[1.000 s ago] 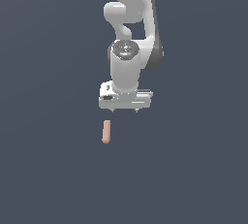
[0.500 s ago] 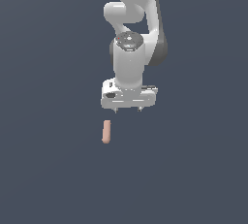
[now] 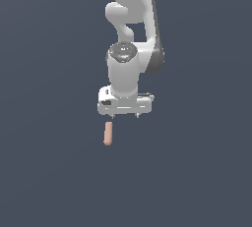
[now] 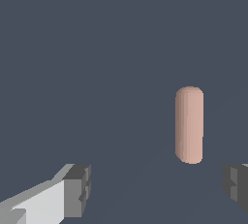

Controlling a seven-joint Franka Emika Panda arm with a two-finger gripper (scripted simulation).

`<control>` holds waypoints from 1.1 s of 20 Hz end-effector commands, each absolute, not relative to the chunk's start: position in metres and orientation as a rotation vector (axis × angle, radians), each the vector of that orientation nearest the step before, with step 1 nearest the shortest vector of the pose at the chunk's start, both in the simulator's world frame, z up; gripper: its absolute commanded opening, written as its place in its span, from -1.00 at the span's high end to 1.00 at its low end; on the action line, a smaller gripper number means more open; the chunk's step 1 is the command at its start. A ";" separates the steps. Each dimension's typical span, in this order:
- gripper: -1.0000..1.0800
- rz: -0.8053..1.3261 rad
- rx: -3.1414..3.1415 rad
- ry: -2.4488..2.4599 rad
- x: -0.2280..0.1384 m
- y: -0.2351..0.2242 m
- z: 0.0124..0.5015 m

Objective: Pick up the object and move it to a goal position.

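Nothing grasped yet: the gripper [image 3: 124,116] hovers, jaws wide and empty, beside the pink object [image 3: 109,133] lying on the counter [image 3: 197,182]. Pickup and carry to goal remain.

arm [image 3: 129,69]: glossy white rounded links, dark grey joint band | gripper [image 3: 125,116]: white flat body | fingertips [image 4: 77,190]: dark grey blocks

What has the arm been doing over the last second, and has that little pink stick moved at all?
The gripper has come down and shifted toward the exterior view's left, closing in on the pink stick. Its jaws stand open with nothing between them. The stick has stayed where it was, not yet grasped.
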State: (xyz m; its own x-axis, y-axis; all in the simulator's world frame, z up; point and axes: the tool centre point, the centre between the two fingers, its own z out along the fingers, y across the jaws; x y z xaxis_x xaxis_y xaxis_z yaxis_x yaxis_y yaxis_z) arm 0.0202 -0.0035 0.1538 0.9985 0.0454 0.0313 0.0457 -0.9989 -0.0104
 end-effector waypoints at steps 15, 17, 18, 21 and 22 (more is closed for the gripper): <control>-0.92 -0.001 -3.141 -0.025 0.036 -0.084 0.072; -0.92 -0.001 -3.141 -0.024 0.036 -0.086 0.070; -0.92 -0.001 -3.141 -0.024 0.036 -0.086 0.070; -0.92 0.001 -3.141 -0.023 0.035 -0.085 0.069; -0.92 0.001 -3.141 -0.023 0.035 -0.085 0.068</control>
